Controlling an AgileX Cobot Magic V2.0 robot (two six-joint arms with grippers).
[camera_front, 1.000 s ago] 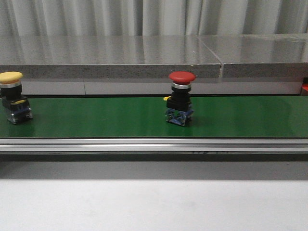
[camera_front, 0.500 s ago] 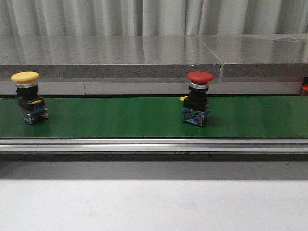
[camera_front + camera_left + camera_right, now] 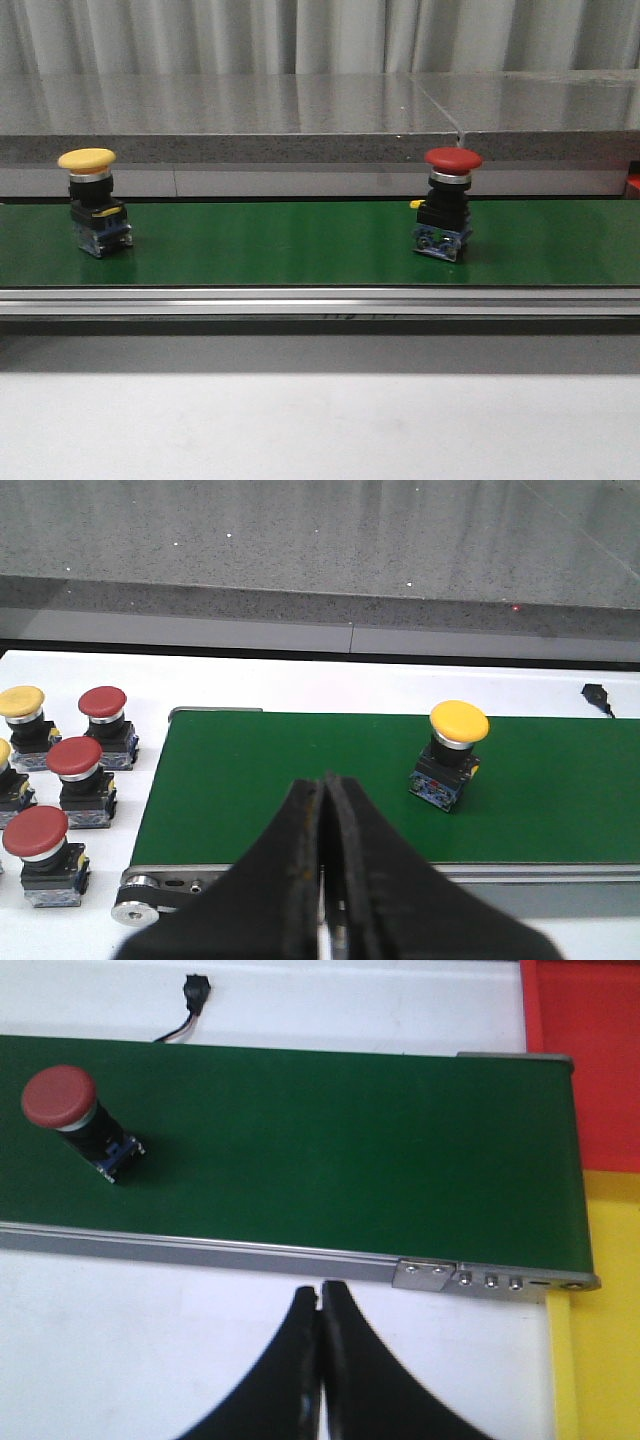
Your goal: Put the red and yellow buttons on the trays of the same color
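Red button [image 3: 452,200] and yellow button [image 3: 91,199] ride the green belt [image 3: 280,245] toward the trays; both grippers [image 3: 325,790] [image 3: 320,1300] wait closed, empty.

A green conveyor belt [image 3: 300,245] (edged by a silver rail [image 3: 320,301]) ran across the white worktop [image 3: 320,425], with a grey stone ledge [image 3: 230,118] and pleated curtains [image 3: 300,35] behind, and a small black connector [image 3: 193,990] lay beside the belt.
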